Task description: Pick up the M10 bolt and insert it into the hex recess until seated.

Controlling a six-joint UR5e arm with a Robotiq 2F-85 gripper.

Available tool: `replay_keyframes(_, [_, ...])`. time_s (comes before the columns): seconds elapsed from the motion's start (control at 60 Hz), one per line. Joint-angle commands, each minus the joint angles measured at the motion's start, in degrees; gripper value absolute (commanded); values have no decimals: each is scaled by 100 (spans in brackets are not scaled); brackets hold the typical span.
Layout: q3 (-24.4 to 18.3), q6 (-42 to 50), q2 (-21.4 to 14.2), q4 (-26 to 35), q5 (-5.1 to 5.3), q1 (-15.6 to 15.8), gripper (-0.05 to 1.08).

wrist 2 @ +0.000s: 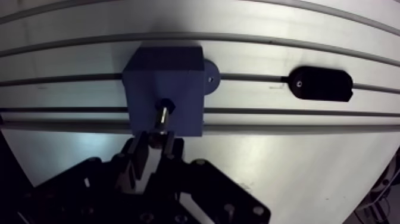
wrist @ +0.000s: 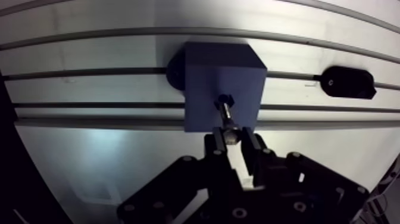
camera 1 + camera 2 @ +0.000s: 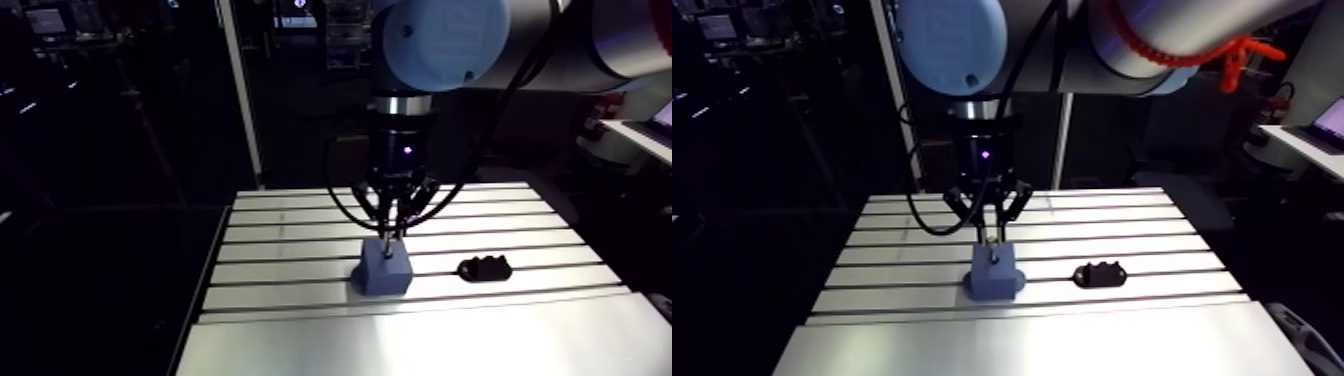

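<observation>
Wrist view puts the claw [image 2: 233, 138] nearest, its 2 fingers [image 2: 217, 143] drawn in close and clamped on the head end of the M10 bolt [image 2: 228, 116]. The bolt points away from the claw, straight down toward the blue block [image 2: 205, 71] beneath it. Its tip sits at the small dark hex recess [image 2: 223, 99] in the block's top face, and most of the shank shows above the block. The block stands on the slotted desk [image 2: 89, 53], across one of its grooves, with a round dark foot showing at one side. Farther along the same groove, well apart from the block, lies a black oblong piece [image 2: 348, 82].

Arm view shows the wrist hanging vertical from the top edge, directly over the block [image 3: 383, 270], with the claw [image 3: 390, 238] just above the top face. The black piece [image 3: 485, 268] lies beside the block.
</observation>
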Motion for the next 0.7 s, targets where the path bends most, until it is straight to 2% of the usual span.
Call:
replay_keyframes(0.017, [-8,-13,13,-28,4,2,108])
replay_keyframes(0.7, [54,-22,4,-28,-4,-7,108])
